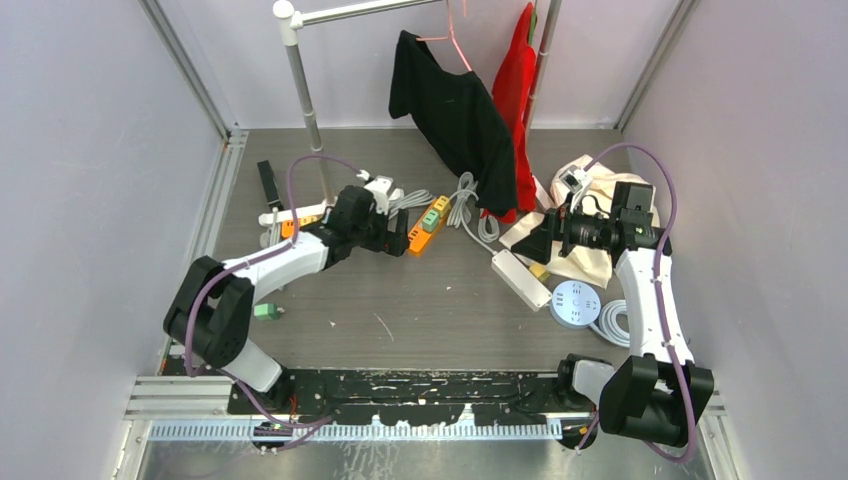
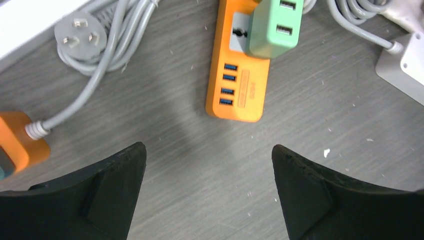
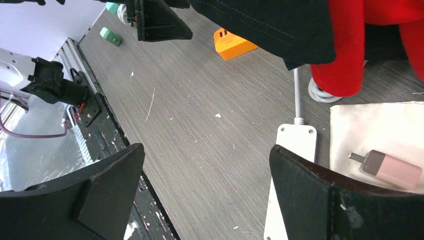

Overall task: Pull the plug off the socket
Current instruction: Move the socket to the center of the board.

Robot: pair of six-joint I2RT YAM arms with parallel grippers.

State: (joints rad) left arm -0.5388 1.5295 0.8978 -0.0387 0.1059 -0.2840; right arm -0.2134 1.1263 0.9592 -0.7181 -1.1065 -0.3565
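A mint-green plug (image 2: 275,25) with two USB ports sits in the middle of an orange socket strip (image 2: 237,85) lying flat on the grey table. From above, the socket strip (image 1: 428,225) is at mid table with the plug (image 1: 433,214) on it. My left gripper (image 2: 207,150) is open, nothing between its fingers, hovering just short of the strip's near end; in the top view the left gripper (image 1: 396,236) is right beside it. My right gripper (image 3: 206,150) is open and empty over bare table, far right of the socket strip (image 3: 232,44).
A coiled grey cable with a three-pin plug (image 2: 80,35) lies left of the strip, another orange block (image 2: 17,140) further left. A white power strip (image 3: 295,150), a pink charger (image 3: 392,167) on cream cloth, a round white socket (image 1: 575,305), and hanging black (image 1: 455,110) and red (image 1: 515,90) garments.
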